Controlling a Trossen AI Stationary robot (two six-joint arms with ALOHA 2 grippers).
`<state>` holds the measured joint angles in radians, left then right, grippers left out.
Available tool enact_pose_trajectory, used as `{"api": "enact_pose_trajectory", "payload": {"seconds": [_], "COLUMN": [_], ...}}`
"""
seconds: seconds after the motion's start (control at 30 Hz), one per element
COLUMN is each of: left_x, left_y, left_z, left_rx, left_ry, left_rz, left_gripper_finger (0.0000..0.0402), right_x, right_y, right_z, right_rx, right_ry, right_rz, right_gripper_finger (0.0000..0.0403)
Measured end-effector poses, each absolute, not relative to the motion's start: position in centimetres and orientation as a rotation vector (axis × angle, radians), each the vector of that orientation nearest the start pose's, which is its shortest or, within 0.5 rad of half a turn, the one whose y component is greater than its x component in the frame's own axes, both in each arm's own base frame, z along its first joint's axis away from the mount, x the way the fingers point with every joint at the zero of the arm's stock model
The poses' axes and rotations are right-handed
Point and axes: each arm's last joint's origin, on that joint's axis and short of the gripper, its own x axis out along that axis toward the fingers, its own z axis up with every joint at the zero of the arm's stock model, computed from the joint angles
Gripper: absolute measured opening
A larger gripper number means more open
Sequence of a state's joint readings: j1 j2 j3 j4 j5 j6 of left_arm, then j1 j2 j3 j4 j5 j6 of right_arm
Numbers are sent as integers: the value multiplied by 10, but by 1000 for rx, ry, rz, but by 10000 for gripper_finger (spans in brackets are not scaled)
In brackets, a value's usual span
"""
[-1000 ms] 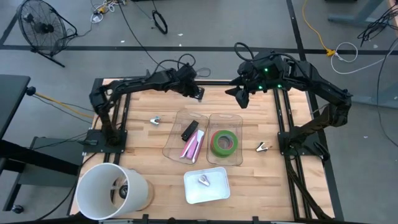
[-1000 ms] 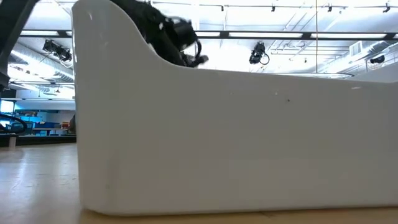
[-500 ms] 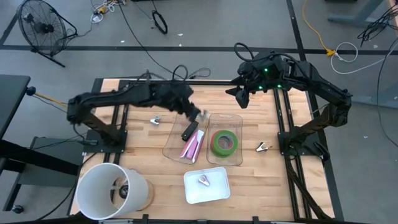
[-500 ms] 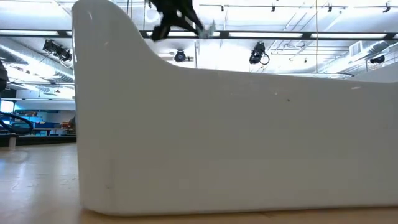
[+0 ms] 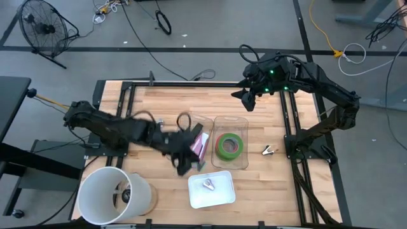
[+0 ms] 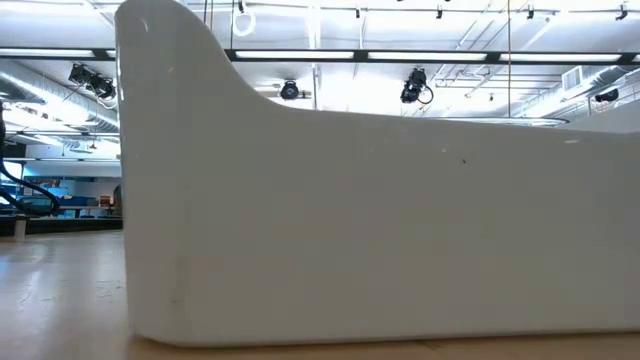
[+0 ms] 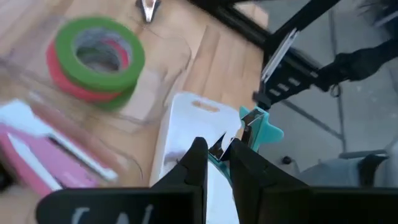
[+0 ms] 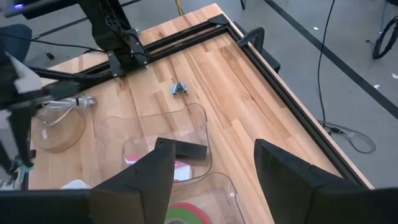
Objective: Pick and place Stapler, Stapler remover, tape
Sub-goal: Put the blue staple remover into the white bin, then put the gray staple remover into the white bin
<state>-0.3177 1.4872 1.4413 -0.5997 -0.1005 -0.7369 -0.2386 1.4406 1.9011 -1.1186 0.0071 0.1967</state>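
Observation:
My left gripper is shut on a teal and metal stapler remover, between the left clear tray and the white tray. The stack of green and red tape rings lies in the right clear tray; it also shows in the left wrist view. A black stapler and a pink stapler lie in the left clear tray. Another stapler remover lies in the white tray. My right gripper is open and empty over the table's far right part. My left gripper pinches the stapler remover's metal part between its two fingers. The teal handle sticks out past the fingertips. The remover is lifted clear, above the white tray's edge.
A loose stapler remover lies on the table's left part and one at the right. A white bucket stands at the near left corner. In the low view the white tray's wall fills the picture.
My left gripper has swung from the table's far edge toward the near edge, passing over the left clear tray, with the stapler remover in its fingers. It has dropped out of the low view. My right arm has kept still.

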Motion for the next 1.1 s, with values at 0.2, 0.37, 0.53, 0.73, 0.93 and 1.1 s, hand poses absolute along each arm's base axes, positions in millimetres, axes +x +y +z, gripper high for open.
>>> {"api": "enact_pose_trajectory", "payload": {"seconds": [0.2, 0.37, 0.53, 0.73, 0.93, 1.1], "left_x": [316, 333, 352, 357, 357, 358], "left_y": [-136, -156, -161, -158, -158, -158], "left_z": [335, 303, 281, 282, 283, 283], "left_rx": [-616, -649, -707, -726, -754, -753], "left_ry": [699, 783, 818, 801, 794, 779], "left_rz": [61, 86, 46, 32, 38, 51], "left_gripper_finger": [41, 41, 41, 58, 134, 178], "right_x": [248, 248, 248, 247, 247, 247], "right_y": [-60, -60, -60, -60, -60, -60], "right_z": [469, 469, 469, 468, 468, 468], "right_rx": [261, 246, 244, 245, 239, 220], "right_ry": [631, 633, 633, 641, 649, 651], "right_rz": [-299, -294, -294, -294, -292, -286], "right_gripper_finger": [220, 220, 220, 220, 220, 220]}}
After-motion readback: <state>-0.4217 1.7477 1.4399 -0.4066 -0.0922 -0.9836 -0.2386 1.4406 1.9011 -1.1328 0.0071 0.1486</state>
